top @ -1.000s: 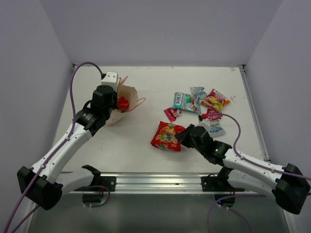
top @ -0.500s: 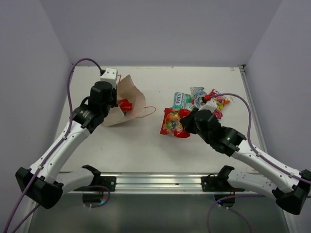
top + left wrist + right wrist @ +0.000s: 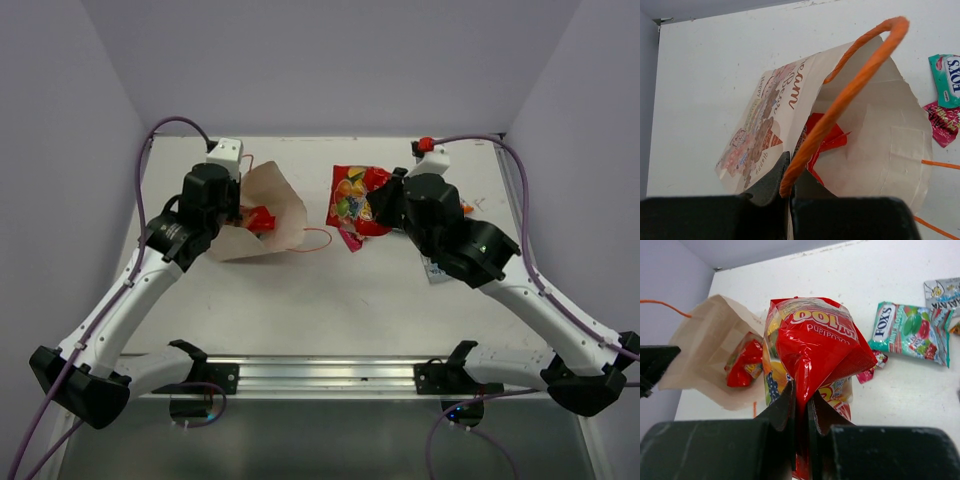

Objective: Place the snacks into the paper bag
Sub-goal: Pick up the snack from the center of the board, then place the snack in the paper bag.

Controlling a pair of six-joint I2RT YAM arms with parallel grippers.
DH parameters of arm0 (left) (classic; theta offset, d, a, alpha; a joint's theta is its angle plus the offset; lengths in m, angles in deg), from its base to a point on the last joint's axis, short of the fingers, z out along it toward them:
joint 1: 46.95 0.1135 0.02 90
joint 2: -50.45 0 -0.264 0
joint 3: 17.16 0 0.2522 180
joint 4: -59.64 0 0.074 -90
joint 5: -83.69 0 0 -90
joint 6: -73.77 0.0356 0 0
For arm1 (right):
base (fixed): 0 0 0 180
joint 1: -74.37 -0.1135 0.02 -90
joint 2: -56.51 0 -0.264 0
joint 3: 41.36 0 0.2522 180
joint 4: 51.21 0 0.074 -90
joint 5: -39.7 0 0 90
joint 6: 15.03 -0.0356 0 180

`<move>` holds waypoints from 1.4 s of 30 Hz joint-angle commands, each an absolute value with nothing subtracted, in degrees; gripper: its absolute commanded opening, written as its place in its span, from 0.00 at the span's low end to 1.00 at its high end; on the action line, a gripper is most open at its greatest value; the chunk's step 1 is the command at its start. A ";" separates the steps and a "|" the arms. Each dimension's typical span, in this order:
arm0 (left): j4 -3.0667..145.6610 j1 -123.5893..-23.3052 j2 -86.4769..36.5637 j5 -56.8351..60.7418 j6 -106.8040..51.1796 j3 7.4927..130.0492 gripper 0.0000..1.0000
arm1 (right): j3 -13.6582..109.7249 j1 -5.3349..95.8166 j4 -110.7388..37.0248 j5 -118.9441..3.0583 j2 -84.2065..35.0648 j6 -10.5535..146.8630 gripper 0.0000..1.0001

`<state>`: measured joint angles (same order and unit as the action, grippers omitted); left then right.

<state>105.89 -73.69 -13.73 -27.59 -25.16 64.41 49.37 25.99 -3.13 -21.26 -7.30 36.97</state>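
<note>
The paper bag lies on its side at the left, mouth facing right. My left gripper is shut on its paper rim, beside an orange cord handle, and holds the mouth open. One red snack packet lies inside, also visible in the top view. My right gripper is shut on a large red snack packet, held in the air right of the bag. More snacks lie beyond: a teal FOX'S packet, a magenta one, a silvery-blue one.
The bag's second orange handle trails on the table toward the right arm. A pale packet peeks out under the right arm. Grey walls close in on three sides; a metal rail runs along the near edge.
My right gripper has lifted the large red packet off the table and carried it back. The left gripper has pulled the rim, and the bag's mouth has spread wider.
</note>
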 commanded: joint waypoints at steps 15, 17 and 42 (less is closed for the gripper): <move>109.52 -73.14 -14.59 -24.68 -26.87 68.67 0.00 | 58.62 25.85 -25.23 -35.97 -15.55 36.48 0.00; 109.79 -73.14 -14.68 -24.24 -27.04 68.85 0.00 | 58.45 25.85 -26.98 -37.55 -17.31 35.16 0.00; 109.53 -73.14 -15.82 -22.66 -30.03 70.08 0.00 | 49.13 24.09 -39.30 -43.63 -27.42 19.97 0.00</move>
<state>110.00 -73.69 -15.50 -24.00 -28.66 67.67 47.88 24.44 -28.96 -43.87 -28.55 25.65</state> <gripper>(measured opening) 0.018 0.071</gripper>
